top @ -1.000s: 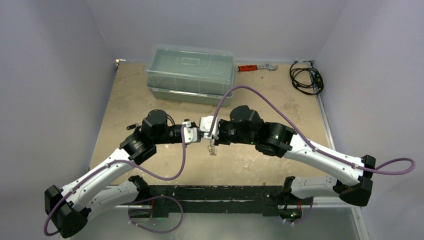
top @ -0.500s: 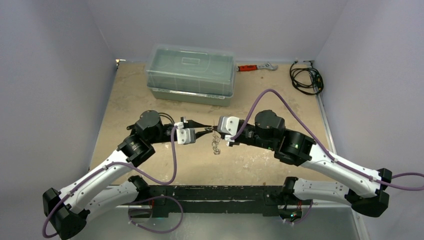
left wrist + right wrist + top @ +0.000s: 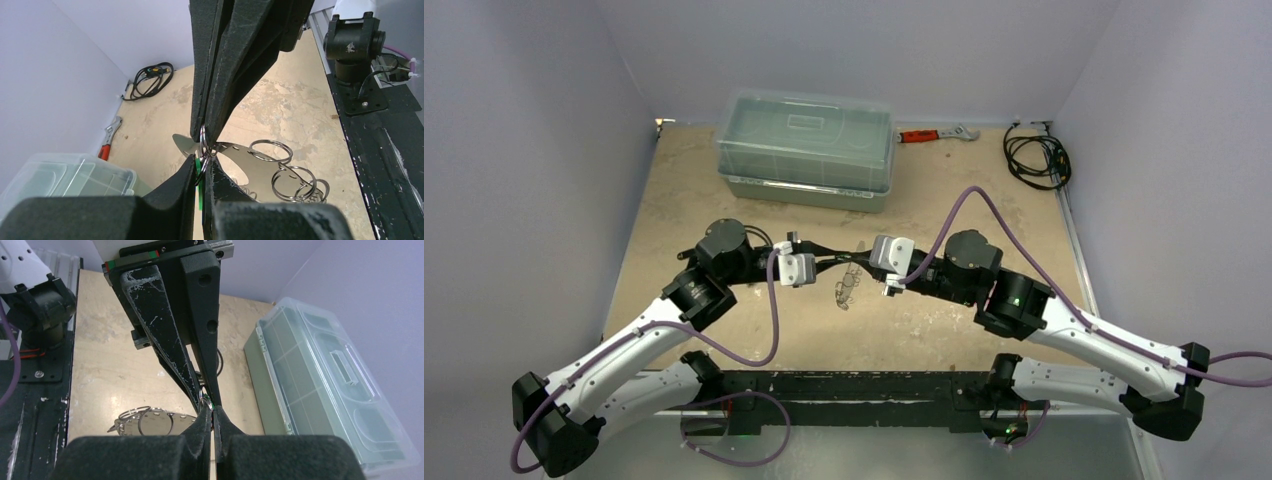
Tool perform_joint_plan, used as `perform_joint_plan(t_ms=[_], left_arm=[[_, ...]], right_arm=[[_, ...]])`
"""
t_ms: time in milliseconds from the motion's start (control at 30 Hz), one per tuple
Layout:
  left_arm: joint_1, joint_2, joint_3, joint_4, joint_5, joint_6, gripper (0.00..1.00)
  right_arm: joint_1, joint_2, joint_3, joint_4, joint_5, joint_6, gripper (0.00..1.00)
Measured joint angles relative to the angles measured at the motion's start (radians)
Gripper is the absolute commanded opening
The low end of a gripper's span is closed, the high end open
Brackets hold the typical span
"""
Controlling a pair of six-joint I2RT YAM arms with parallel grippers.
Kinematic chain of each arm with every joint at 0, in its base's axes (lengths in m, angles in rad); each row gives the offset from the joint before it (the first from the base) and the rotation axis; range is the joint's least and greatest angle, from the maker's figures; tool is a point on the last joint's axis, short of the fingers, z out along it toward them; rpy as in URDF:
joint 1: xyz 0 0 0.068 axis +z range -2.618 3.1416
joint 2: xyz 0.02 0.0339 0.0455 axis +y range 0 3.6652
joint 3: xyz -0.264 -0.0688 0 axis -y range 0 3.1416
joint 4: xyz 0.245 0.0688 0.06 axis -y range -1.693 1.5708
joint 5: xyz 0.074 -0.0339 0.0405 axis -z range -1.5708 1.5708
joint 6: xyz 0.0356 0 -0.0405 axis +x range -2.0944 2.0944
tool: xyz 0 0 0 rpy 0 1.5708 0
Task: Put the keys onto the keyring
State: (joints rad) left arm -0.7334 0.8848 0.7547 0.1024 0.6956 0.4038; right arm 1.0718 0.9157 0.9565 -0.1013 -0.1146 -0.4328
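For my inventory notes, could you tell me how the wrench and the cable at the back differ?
The wrench is straight, red-handled with a silver head; the cable is black and coiled in loose loops. The wrench lies beside the box; the cable sits in the far right corner. Both rest on the table.

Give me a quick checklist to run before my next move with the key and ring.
1. Left gripper shut on the green key: ok, green shows between its fingers.
2. Right gripper shut on the small ring: ok, both sets of tips meet there.
3. Key threaded onto that ring: cannot tell, the fingertips cover the joint.
4. Tag and loose rings hanging free beside the pinch: ok.
5. Lidded box and wrench well away from both arms: ok.
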Motion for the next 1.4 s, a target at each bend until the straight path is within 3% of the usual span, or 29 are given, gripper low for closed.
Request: perform_joint_plan(t_ms=[200, 300, 500, 600, 833, 1067, 1400], left_arm=[[0.005, 0.020, 0.000, 0.033, -0.008, -0.024, 0.01], [0.006, 0.021, 0.000, 0.045, -0.016, -0.027, 0.07], [0.005, 0.014, 0.000, 0.026, -0.018, -0.018, 0.31], [0.004, -0.002, -0.001, 0.005, -0.011, -0.018, 0.35], [0.004, -0.017, -0.001, 0.002, 0.012, -0.019, 0.34], [0.006, -0.017, -0.002, 0.003, 0.003, -0.027, 0.18], [0.006, -0.017, -0.009, 0.005, -0.027, -0.029, 0.20]], right_arm=[[-0.009, -0.003, -0.049, 0.110, -0.013, 0.038, 0.00], [-0.013, 0.001, -0.052, 0.136, -0.013, 0.050, 0.00], [-0.019, 0.000, -0.054, 0.143, -0.008, 0.047, 0.00], [-0.023, 0.000, -0.054, 0.143, -0.005, 0.044, 0.00], [-0.025, 0.001, -0.054, 0.137, 0.002, 0.039, 0.00], [-0.025, 0.007, -0.054, 0.130, 0.010, 0.033, 0.00], [-0.026, 0.020, -0.054, 0.116, -0.009, 0.031, 0.00]])
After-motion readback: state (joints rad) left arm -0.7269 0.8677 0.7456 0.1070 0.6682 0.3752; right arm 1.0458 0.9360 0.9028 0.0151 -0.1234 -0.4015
